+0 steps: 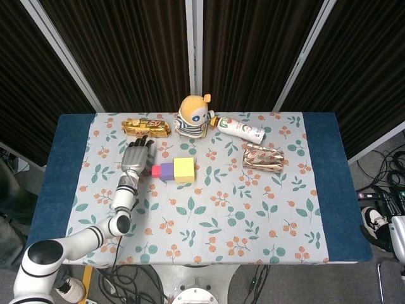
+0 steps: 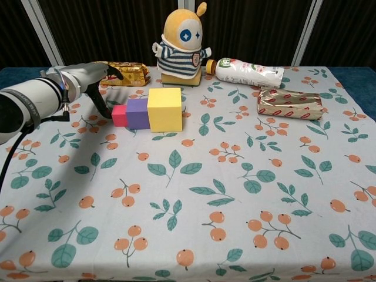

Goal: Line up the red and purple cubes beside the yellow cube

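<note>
The red cube (image 1: 155,170), the purple cube (image 1: 166,169) and the larger yellow cube (image 1: 183,168) sit in a touching row on the floral cloth, red leftmost. The chest view shows the same row: red cube (image 2: 119,115), purple cube (image 2: 137,113), yellow cube (image 2: 164,109). My left hand (image 1: 137,157) lies just left of the red cube with its fingers stretched out and apart, holding nothing. In the chest view one finger of the left hand (image 2: 94,79) reaches down to the red cube's left face. My right hand shows partly at the right edge of the head view.
Behind the row stand a plush toy (image 1: 193,117), a gold snack bar (image 1: 146,127) and a lying bottle (image 1: 241,130). A shiny wrapped packet (image 1: 264,158) lies to the right. The blue table edge (image 1: 66,164) borders the cloth on the left.
</note>
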